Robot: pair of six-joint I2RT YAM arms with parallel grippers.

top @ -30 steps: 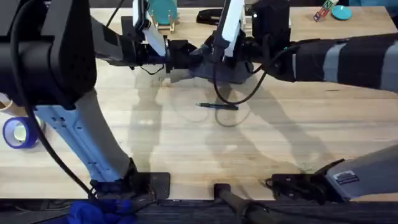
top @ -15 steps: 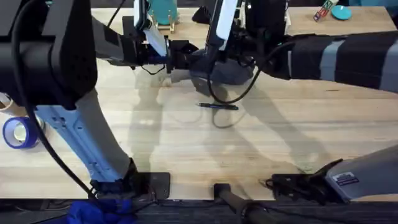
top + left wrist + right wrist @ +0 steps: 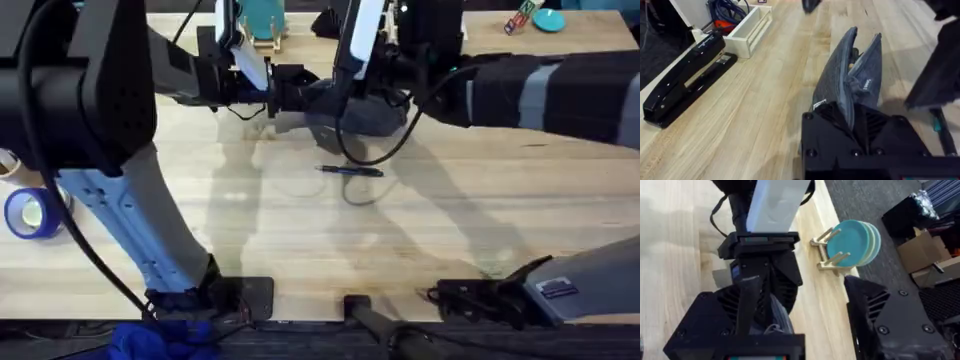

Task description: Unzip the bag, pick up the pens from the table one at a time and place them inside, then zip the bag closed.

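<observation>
— Left gripper [image 3: 292, 92] first: how does it stand?
— Its black fingers are pinched together on the near end of the bag [image 3: 852, 75], flat against the fabric on both sides. From the left wrist you can see the cloth squeezed between them.

— And the right gripper [image 3: 375, 85]?
— It sits over the other end of the bag, at the far middle of the table [image 3: 300, 230]. In the right wrist view its fingers [image 3: 890, 320] look spread apart with a gap between them, and they have hold of nothing.

— Biggest thing after the arms?
— The table, light planks, with both arms reaching to its far side. The left arm comes from the lower left, the right arm crosses in from the right.

— The bag itself?
— Grey-blue and soft, lying between the two grippers. From the left wrist its top gapes in a long slit, the two sides standing apart, with something small and dark inside that I can't make out.

— Anything beside it?
— A black stapler [image 3: 685, 77] lies on the wood off to one side of the bag, well apart from it, next to a white tray [image 3: 750, 30]. A rack of teal plates [image 3: 852, 242] stands at the far edge of the table.

— The pen?
— One slim dark pen [image 3: 350, 171] lies flat on the table, near the bag on the side closer to the arm bases, touching neither gripper.
</observation>
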